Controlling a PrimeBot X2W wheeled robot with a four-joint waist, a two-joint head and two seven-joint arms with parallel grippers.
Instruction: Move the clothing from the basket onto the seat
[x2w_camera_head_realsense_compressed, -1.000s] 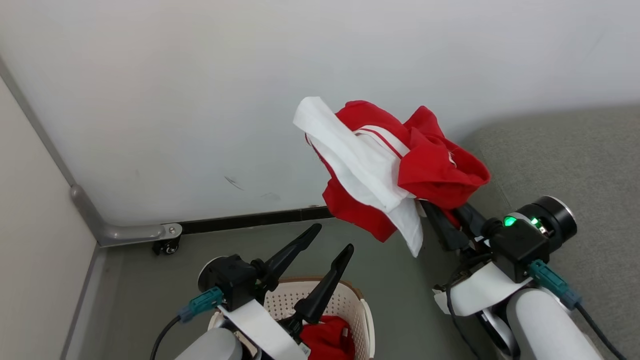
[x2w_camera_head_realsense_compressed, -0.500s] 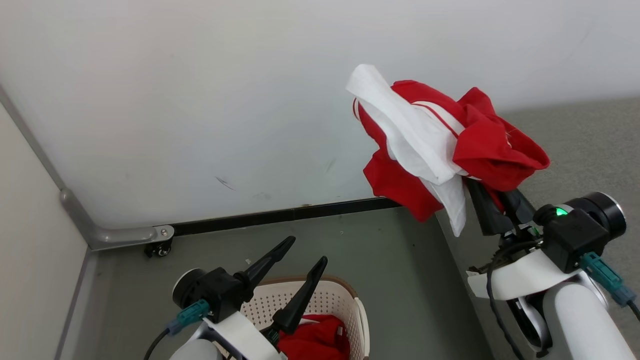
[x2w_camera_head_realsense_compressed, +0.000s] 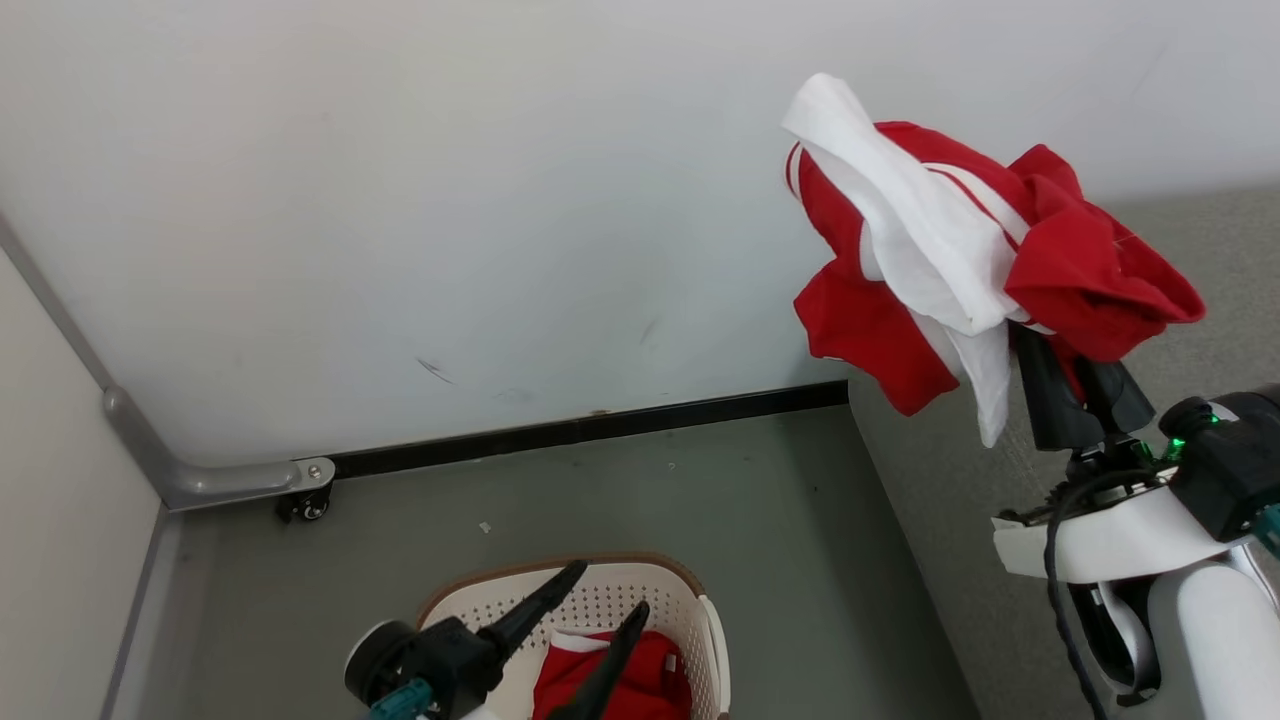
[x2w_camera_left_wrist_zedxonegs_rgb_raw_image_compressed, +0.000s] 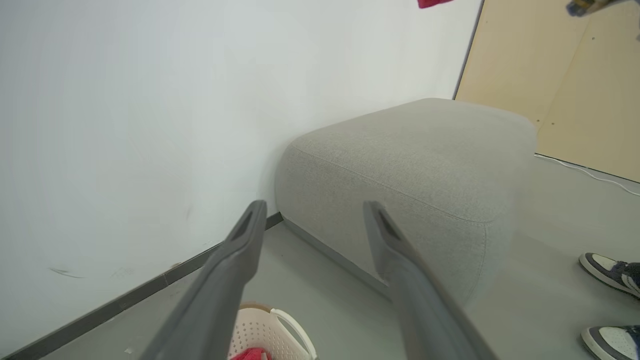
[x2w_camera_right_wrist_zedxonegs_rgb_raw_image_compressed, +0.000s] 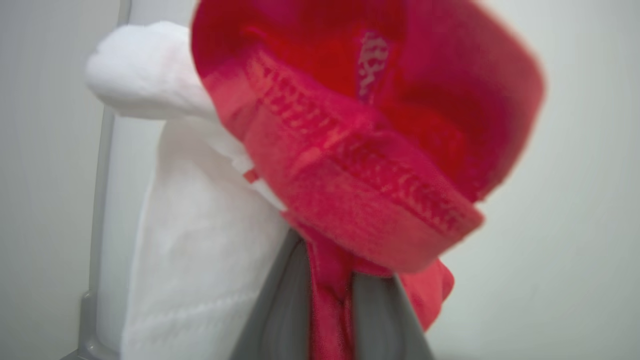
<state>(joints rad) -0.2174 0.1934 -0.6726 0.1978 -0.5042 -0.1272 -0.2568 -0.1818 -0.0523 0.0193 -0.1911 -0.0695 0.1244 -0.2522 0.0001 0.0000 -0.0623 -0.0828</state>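
Nearest: left hand (x2w_camera_head_realsense_compressed: 610, 592) hangs over the basket (x2w_camera_head_realsense_compressed: 712, 640), fingers spread, nothing between them. Basket sits on the floor (x2w_camera_head_realsense_compressed: 780, 520). A second garment (x2w_camera_head_realsense_compressed: 640, 680), red with a white edge, lies inside it, not yet moved.

Further out, to the right: right hand (x2w_camera_head_realsense_compressed: 1072, 385) is raised, fingers pressed together on a fold of the held garment (x2w_camera_head_realsense_compressed: 960, 250). Red and white cloth is bunched over the fingertips and droops on the left side. Right wrist view confirms a red strip pinched between the two fingers, with the rest flopped over them.

Beyond and below: seat (x2w_camera_head_realsense_compressed: 940, 480), grey, its near corner under the hanging cloth. The bulk of the garment looks to be at or just past the seat's edge, with the wall (x2w_camera_head_realsense_compressed: 400, 200) behind.

Step in hand, as I judge it: carrying to the seat.
- Bring the hand further in over the cushion, so the trailing white panel clears the edge.
- Lower before letting go; cloth dropped from this height may slide off the rounded corner.
- Spread the fingers fully and draw back along their own line, since the fabric draped over the tips could snag.
- Keep the left hand out of the way, ready for the second garment.
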